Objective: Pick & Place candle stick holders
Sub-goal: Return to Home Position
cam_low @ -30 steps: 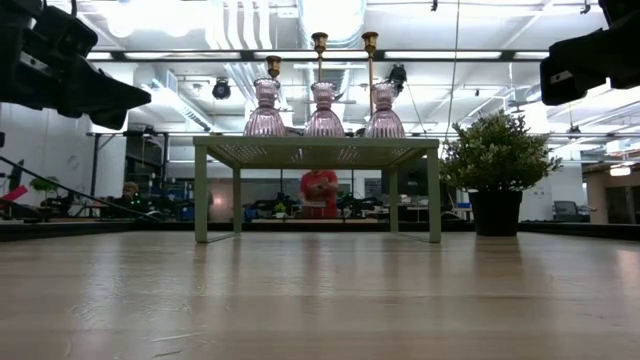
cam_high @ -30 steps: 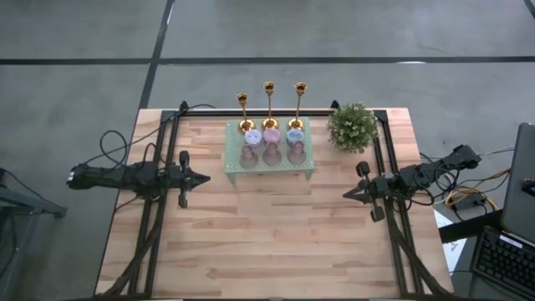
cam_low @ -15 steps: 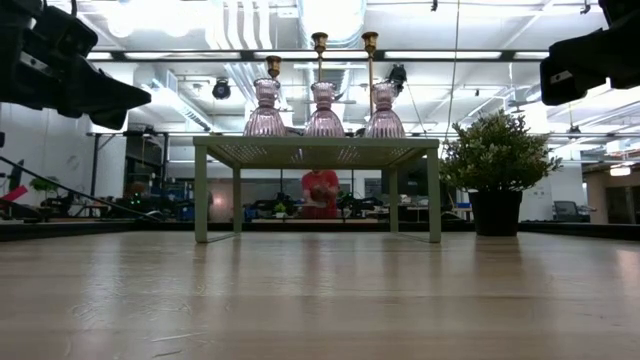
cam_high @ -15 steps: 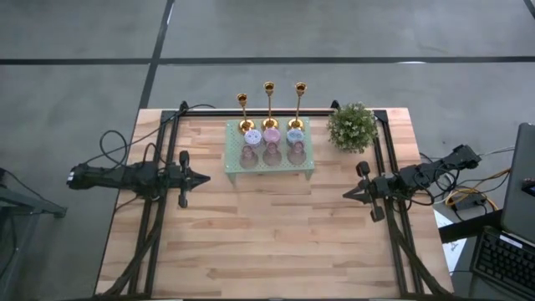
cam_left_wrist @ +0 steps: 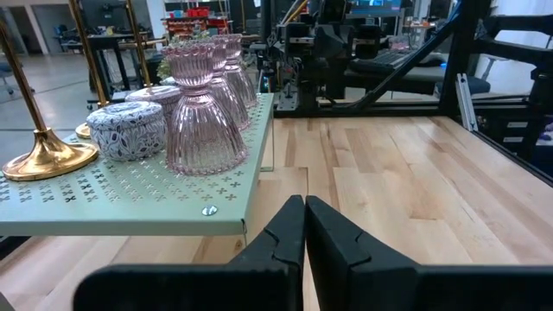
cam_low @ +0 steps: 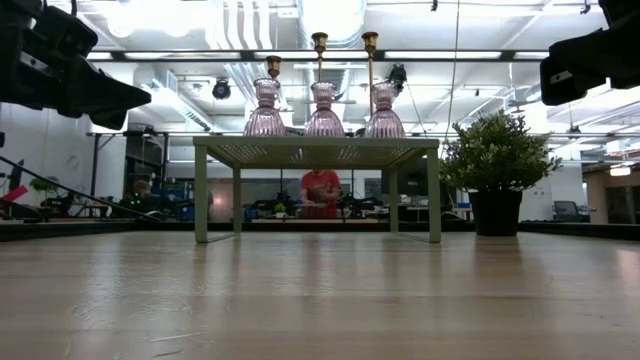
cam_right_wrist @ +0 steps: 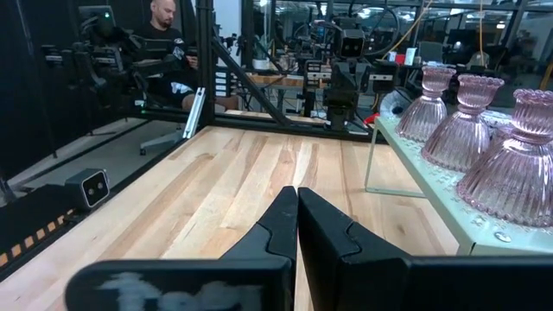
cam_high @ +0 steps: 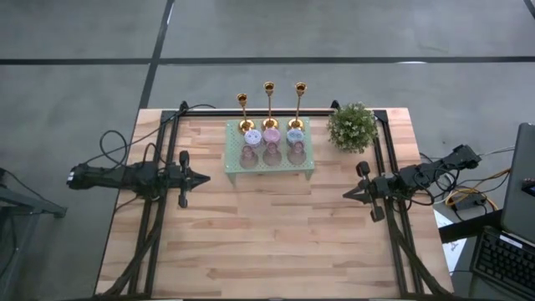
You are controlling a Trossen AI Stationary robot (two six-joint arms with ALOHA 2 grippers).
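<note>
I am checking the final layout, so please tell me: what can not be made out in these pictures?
Low view: the small round tins and the gold candlesticks' bases, hidden behind the pink glass holders.
Left wrist view: the candlesticks' tops, cut off by the picture's edges.
High view: the tins' pattern, too small.

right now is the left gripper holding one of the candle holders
No, the left gripper is shut on nothing, short of the green stand where the pink glass holders stand.
</note>
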